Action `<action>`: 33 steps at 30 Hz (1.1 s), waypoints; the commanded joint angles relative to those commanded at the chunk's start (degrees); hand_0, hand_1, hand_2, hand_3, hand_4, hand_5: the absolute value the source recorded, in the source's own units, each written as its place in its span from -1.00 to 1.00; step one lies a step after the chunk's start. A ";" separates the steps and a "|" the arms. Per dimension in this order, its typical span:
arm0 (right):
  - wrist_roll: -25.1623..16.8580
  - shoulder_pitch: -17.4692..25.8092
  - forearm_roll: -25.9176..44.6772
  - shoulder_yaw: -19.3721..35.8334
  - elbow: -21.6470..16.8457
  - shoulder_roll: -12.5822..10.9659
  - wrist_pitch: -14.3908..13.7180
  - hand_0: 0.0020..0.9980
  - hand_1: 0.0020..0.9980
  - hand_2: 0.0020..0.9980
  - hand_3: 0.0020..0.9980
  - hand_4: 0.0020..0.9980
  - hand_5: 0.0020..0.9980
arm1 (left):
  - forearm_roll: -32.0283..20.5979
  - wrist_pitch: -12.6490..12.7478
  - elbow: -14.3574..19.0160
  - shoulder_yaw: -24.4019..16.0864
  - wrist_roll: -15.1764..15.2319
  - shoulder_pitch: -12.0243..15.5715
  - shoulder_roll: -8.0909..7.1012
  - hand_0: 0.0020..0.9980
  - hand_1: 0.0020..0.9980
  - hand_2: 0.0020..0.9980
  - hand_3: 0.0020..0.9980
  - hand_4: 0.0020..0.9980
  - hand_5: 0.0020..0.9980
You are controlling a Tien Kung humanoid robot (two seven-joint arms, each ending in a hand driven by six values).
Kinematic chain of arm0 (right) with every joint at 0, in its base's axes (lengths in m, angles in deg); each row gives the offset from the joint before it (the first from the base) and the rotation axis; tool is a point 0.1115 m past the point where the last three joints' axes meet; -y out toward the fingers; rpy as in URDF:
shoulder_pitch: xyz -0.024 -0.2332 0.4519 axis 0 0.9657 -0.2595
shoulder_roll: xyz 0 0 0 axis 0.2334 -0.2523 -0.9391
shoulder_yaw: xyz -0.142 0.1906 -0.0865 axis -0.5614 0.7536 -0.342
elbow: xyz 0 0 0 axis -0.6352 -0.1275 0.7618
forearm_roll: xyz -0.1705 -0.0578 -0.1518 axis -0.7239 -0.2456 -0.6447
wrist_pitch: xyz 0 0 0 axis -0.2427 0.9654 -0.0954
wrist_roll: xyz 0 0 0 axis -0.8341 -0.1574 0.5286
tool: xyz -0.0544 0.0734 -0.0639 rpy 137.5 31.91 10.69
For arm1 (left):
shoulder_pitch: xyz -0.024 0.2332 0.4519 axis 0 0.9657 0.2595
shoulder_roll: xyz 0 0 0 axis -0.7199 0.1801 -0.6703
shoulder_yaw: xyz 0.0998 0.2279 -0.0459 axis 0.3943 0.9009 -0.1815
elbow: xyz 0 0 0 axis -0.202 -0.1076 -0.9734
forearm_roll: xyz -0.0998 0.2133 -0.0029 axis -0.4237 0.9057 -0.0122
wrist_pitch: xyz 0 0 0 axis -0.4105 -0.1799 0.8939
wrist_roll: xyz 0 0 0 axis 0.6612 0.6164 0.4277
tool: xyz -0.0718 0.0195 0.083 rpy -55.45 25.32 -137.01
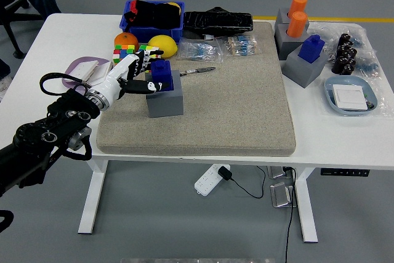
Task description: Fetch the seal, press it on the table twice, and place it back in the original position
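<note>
On the grey mat (203, 109), taken as the landmark throughout, items listed from the near edge outward.

Left arm — black, enters from the lower left over the white table (49, 41) and reaches across the mat's left edge. Left hand (126, 76) — white with black-tipped fingers; fingers spread and loosely extended toward the seal, thumb across its near side and the other fingers behind its far side; no closed grip is visible.

Grey block (165, 98) — stands on the mat's left half, toward the far side. Blue seal (162, 76) — seated upright in the top of that block.

Pen (197, 71) — lies on the mat just right of the seal, beyond the block.

Purple dish (83, 69) — off the mat's left edge, behind the forearm.

Second grey block (304, 66) with a blue seal (313, 47) — just off the mat's right edge, far half. Pale blue tray (351, 95) holding a white square piece — right of the mat, nearer than the dark bottles (346, 55).

Colourful cube (128, 52), orange fruit (125, 39) and yellow lemon (163, 46) — at the mat's far left corner. Packets of small blue items (218, 47) — on the mat's far edge.

Third and fourth grey blocks, each with one orange seal (297, 13) — beyond the mat's far right corner. Blue bin (151, 20) with black contents, and a black pouch (218, 21) — past the mat's far edge.
</note>
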 joint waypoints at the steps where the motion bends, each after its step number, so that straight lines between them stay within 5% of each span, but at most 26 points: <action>1: 0.00 -0.05 0.01 -0.07 0.00 -0.03 -0.01 0.53 0.35 0.30 0.23 0.56 -0.01 | -0.07 0.20 -0.03 0.03 0.10 0.04 0.02 0.74 0.60 0.56 0.68 0.50 -1.00; 21: -0.04 0.25 0.02 -0.56 0.01 -0.14 -0.06 0.53 0.35 0.31 0.23 0.57 -0.02 | 0.03 1.37 0.02 0.08 -0.04 1.06 0.57 0.70 0.49 0.47 0.66 0.39 -1.00; 27: -0.05 0.28 -0.04 -0.26 0.01 0.02 -0.07 0.53 0.35 0.30 0.23 0.57 -0.01 | 0.36 1.55 0.02 -0.23 -0.12 1.01 0.67 0.69 0.42 0.41 0.66 0.34 -1.00; 28: -0.04 0.27 -0.05 -0.23 0.01 0.06 -0.06 0.53 0.35 0.30 0.23 0.57 -0.01 | 0.39 1.57 0.01 -0.26 -0.15 1.00 0.72 0.68 0.25 0.26 0.64 0.27 -1.00; 33: -0.04 0.25 -0.07 0.05 0.02 0.19 -0.08 0.53 0.35 0.30 0.23 0.57 -0.01 | 0.18 1.60 0.03 -0.54 -0.44 1.09 1.04 0.68 0.25 0.26 0.64 0.27 -1.00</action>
